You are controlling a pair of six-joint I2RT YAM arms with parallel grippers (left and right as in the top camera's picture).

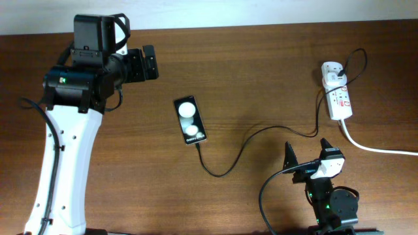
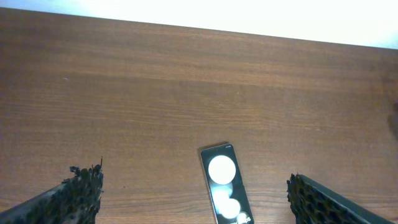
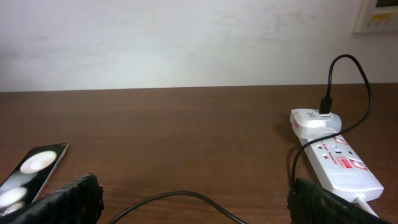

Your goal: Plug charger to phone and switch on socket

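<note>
L gripper (image 1: 151, 62) hung at approx 10 o'clock over the table (image 1: 261, 65), fingers spread wide w/ nothing btwn them. Its wrist view showed only bare wood in the gap and the phone (image 1: 190, 120) just ahead. R gripper (image 1: 306, 147) sat at approx 5 o'clock, also spread wide and holding nothing, aimed toward the back wall.

Phone lay flat near table centre, face up, well apart from both grippers. The thin black cable (image 1: 225, 166) met the phone's 5 o'clock end, looped toward 6, then ran out to 3 o'clock. From there it climbed to the white adapter (image 1: 332, 68) on the far end of the power strip (image 1: 339, 98). Couldn't tell if the tip was fully seated in the phone or just touching it. The strip sat at approx 2 o'clock, and its thick white cord (image 1: 379, 150) trailed off toward 4.

My read: plug-in prob. done or nearly so, leaving the strip to be turned on, a job for the R arm as it's closer.

Risks from here:
- Cable passed just in front of the R gripper, btwn it and the strip. A low sweep toward 2 o'clock could snag it, yank the tip out or drag the phone.
- Strip looked light and unfixed, so an angled push could slide or tip it rather than press anything.
- Which red mark was the on/off I couldn't tell. Wide-spread fingers make a poor poker and could miss it or hit the adapter instead.
- If the tip wasn't seated, power goes on w/ no charge.
</note>
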